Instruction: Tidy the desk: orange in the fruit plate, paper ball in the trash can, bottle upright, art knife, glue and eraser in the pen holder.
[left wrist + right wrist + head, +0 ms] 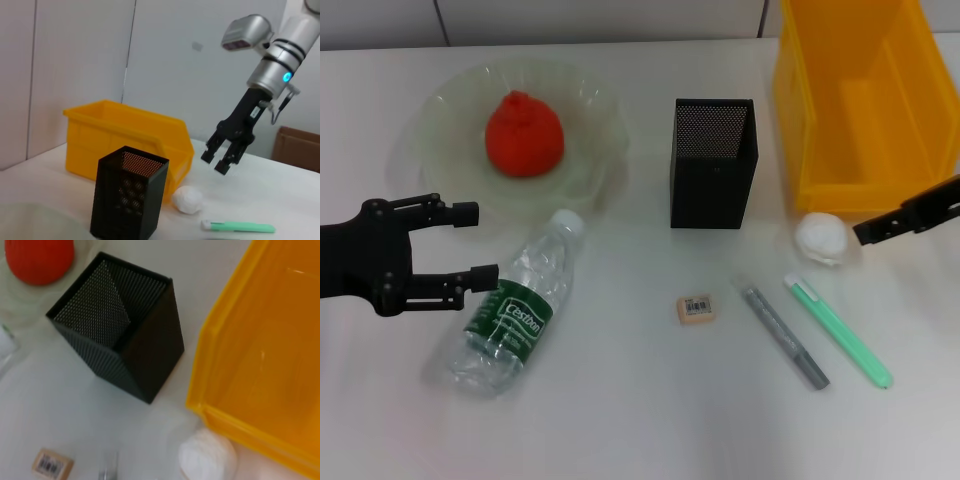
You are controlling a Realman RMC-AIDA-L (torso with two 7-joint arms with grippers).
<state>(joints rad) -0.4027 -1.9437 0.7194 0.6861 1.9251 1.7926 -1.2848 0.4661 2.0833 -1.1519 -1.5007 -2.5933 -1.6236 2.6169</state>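
The orange [524, 135] lies in the pale-green fruit plate [440, 100] at the back left. In front of the plate the bottle [515, 305] lies on its side, white cap toward the plate. My left gripper [477, 244] is open just left of the bottle's neck. The paper ball [822, 238] rests in front of the yellow trash can [865, 100]. My right gripper [215, 163] hangs open above it and shows dark at the right edge [865, 232]. The black mesh pen holder [712, 165] stands mid-table. The eraser [696, 308], a grey glue pen [783, 335] and a green art knife [838, 331] lie in front.
The right wrist view looks down on the pen holder [120, 325], the trash can's wall [215, 370], the paper ball [207, 457] and the eraser [50, 464]. A white wall stands behind the table.
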